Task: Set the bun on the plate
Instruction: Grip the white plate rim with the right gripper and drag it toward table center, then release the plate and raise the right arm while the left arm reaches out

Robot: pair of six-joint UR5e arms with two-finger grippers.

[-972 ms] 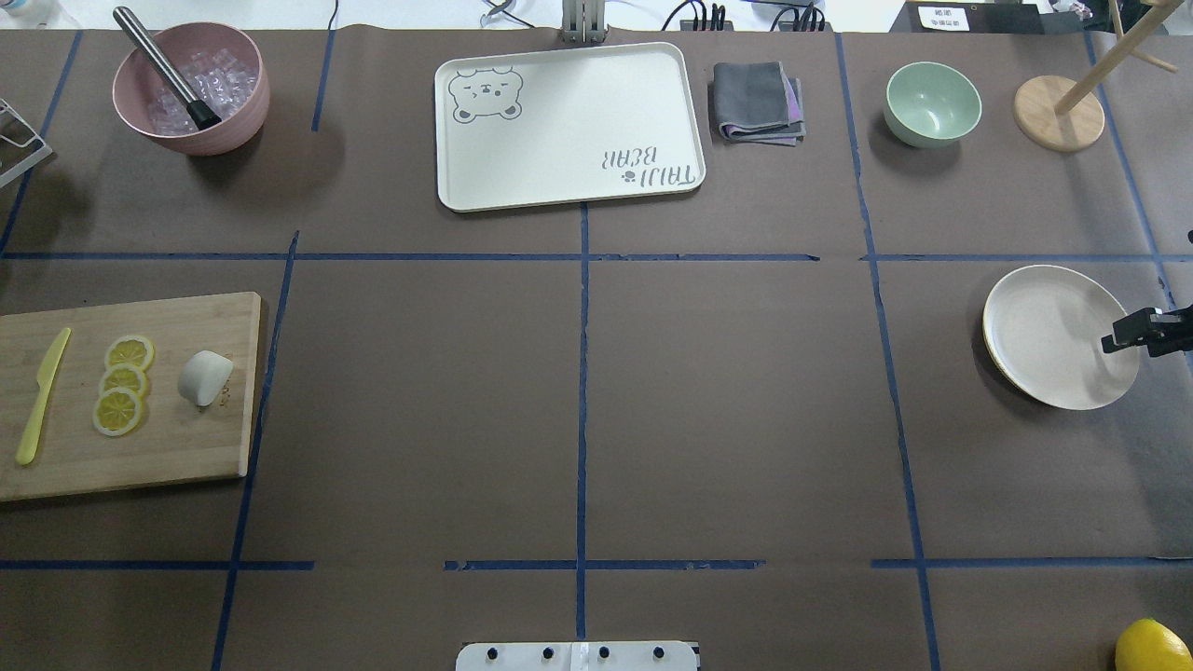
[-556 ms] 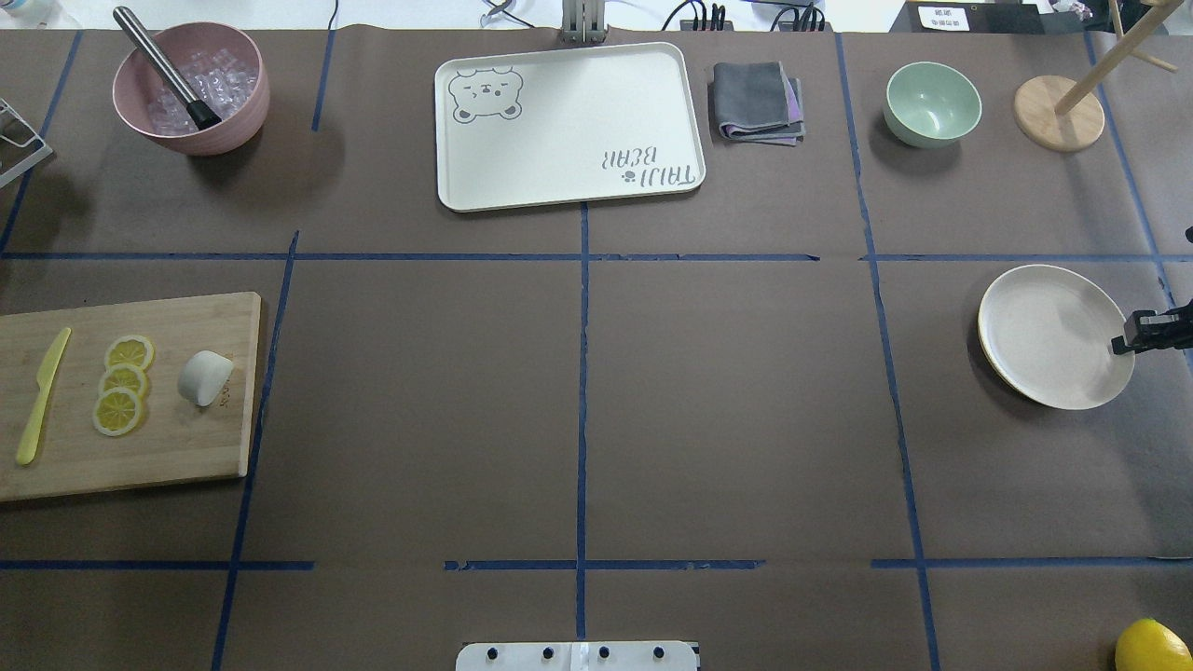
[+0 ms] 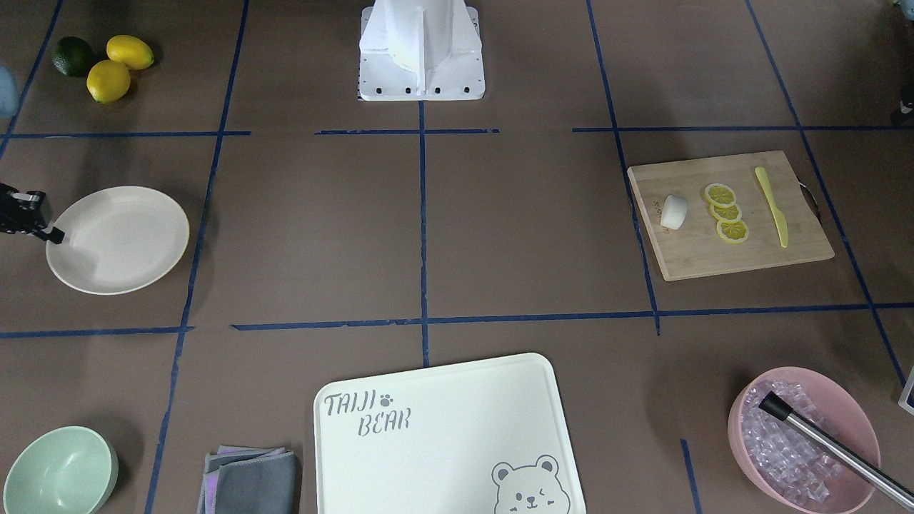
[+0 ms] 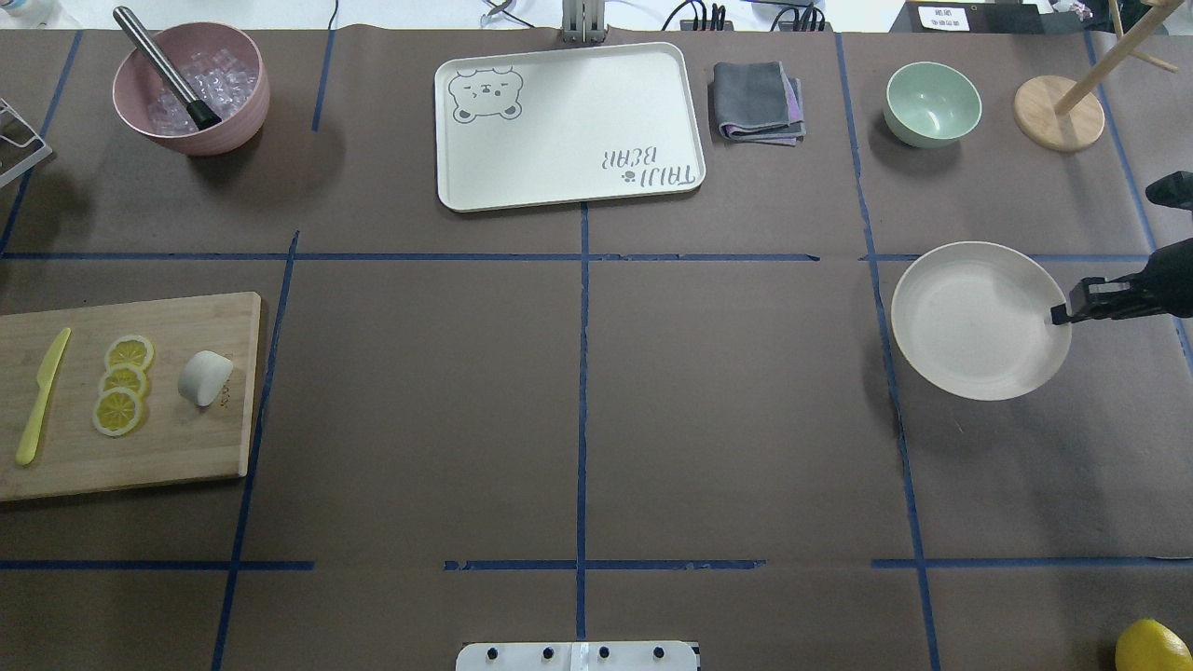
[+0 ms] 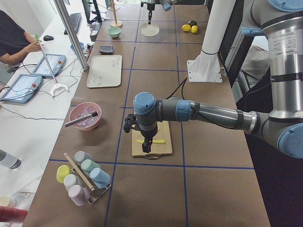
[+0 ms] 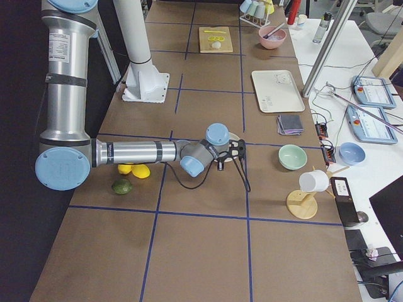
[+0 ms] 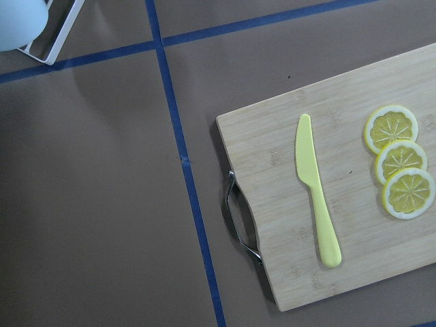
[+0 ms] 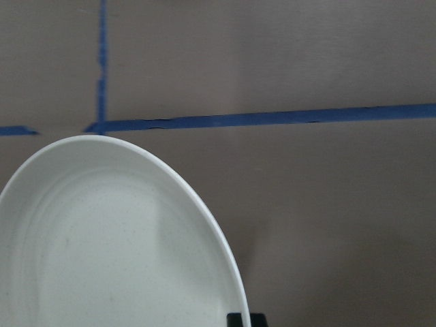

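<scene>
The bun (image 4: 205, 377) is laid on a bamboo cutting board (image 4: 168, 447) at the table's left, just beside three lemon slices (image 4: 121, 384), with a yellow knife (image 4: 42, 396) beyond them. Well apart, at the right, the plate (image 4: 969, 321) is pinched at its rim by the right gripper (image 4: 1060, 315) (jaws closed on the edge). The left gripper (image 5: 146, 147) is hung over the board; its opening cannot be told

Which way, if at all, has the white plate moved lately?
Yes. The plate has moved toward the vertical blue tape line, its rim held by the right gripper.
</scene>
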